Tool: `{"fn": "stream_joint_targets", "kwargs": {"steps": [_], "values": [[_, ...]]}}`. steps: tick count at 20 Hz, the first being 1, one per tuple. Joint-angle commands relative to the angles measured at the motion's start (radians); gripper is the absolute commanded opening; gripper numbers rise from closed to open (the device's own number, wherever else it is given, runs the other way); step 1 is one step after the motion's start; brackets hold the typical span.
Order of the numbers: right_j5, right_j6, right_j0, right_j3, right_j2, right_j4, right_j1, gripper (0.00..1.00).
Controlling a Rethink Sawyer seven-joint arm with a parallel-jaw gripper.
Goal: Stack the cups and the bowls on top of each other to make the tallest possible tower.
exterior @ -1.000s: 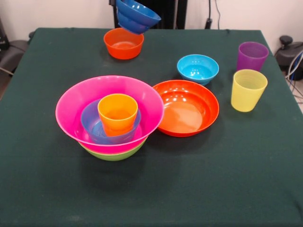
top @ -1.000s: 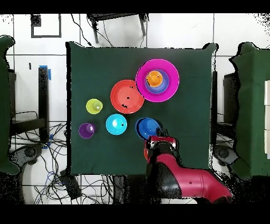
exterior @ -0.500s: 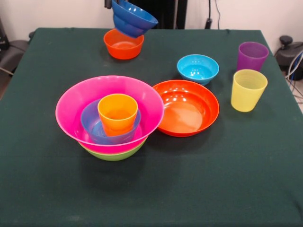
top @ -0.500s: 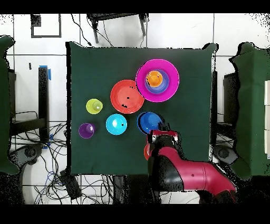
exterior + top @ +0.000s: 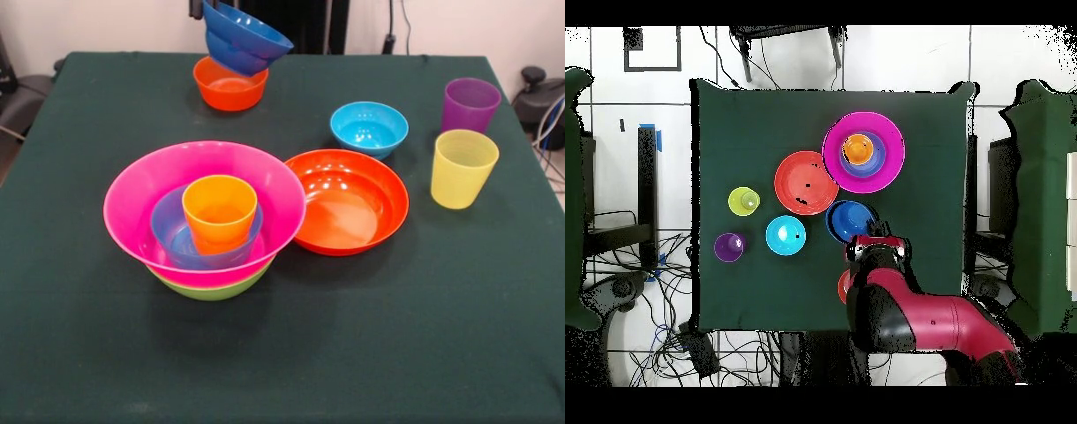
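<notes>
My gripper (image 5: 877, 243) is shut on the rim of a dark blue bowl (image 5: 245, 37), which hangs tilted in the air high over the table, between a small orange bowl (image 5: 230, 81) and the tower. From overhead the dark blue bowl (image 5: 849, 220) lies between the arm and the tower. The tower is a big pink bowl (image 5: 284, 205) nested in a lime green bowl (image 5: 212, 288), with a small blue bowl (image 5: 169, 231) and an orange cup (image 5: 220, 212) inside. A shallow orange bowl (image 5: 348, 200), a cyan bowl (image 5: 369, 128), a purple cup (image 5: 470, 104) and a yellow cup (image 5: 463, 168) stand apart.
Everything sits on a dark green tablecloth (image 5: 397, 336). The red arm (image 5: 910, 322) covers most of the small orange bowl (image 5: 842, 288) in the overhead view. Cables and dark chairs surround the table edges.
The gripper has carried the dark blue bowl a little way from over the small orange bowl toward the tower; in the overhead view it moved up. Nothing else has shifted.
</notes>
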State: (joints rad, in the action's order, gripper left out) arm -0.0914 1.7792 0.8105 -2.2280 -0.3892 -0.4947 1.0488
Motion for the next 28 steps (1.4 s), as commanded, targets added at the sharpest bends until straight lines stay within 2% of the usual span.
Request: {"fn": "stream_joint_targets", "kwargs": {"steps": [1, 11, 13, 16, 28], "values": [[0.180, 0.053, -0.027, 0.056, -0.051, 0.026, -0.070, 0.00], [0.207, 0.046, 0.004, 0.060, -0.095, 0.027, -0.052, 0.00], [0.236, 0.035, 0.007, 0.068, -0.102, 0.035, -0.058, 0.00], [0.263, 0.030, -0.012, 0.098, -0.087, 0.041, -0.071, 0.00], [0.257, 0.053, -0.049, 0.167, -0.075, 0.027, -0.103, 0.00]]}}
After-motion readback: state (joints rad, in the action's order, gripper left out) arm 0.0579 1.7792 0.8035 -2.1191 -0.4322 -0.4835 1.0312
